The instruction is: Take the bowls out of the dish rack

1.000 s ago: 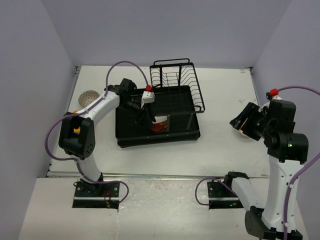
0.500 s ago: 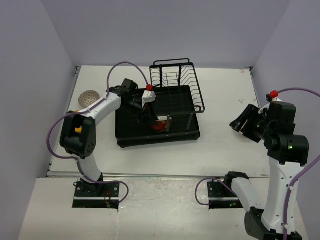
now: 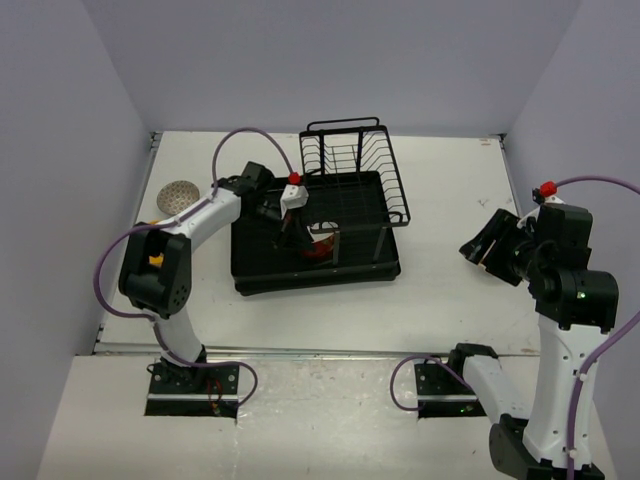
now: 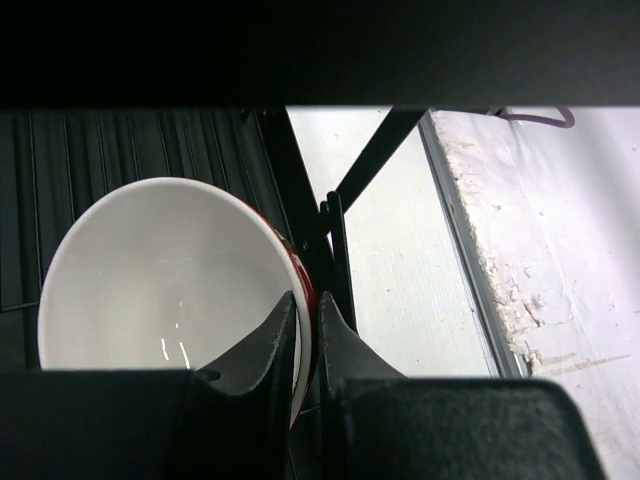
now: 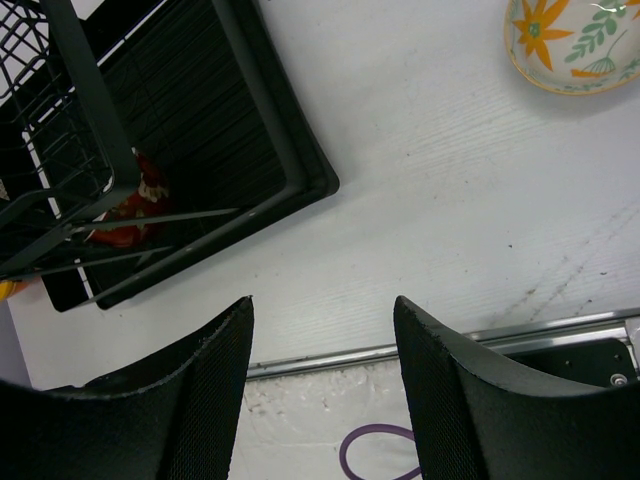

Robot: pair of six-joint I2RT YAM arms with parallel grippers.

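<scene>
The glossy red bowl with a white inside stands tilted on edge in the black dish rack, against an upright wire. My left gripper reaches into the rack and is shut on the bowl's rim, one finger inside and one outside, as the left wrist view shows. My right gripper hangs open and empty over the table right of the rack. In the right wrist view the flowered white bowl sits on the table. The patterned white bowl sits at the far left.
The rack's upright wire basket stands at its far end. A bit of yellow-orange shows behind the left arm's elbow. The table's metal front edge runs below my right gripper. Walls close in on both sides.
My left gripper has closed on the red bowl's rim, barely moving from its place. The right arm has barely shifted.
</scene>
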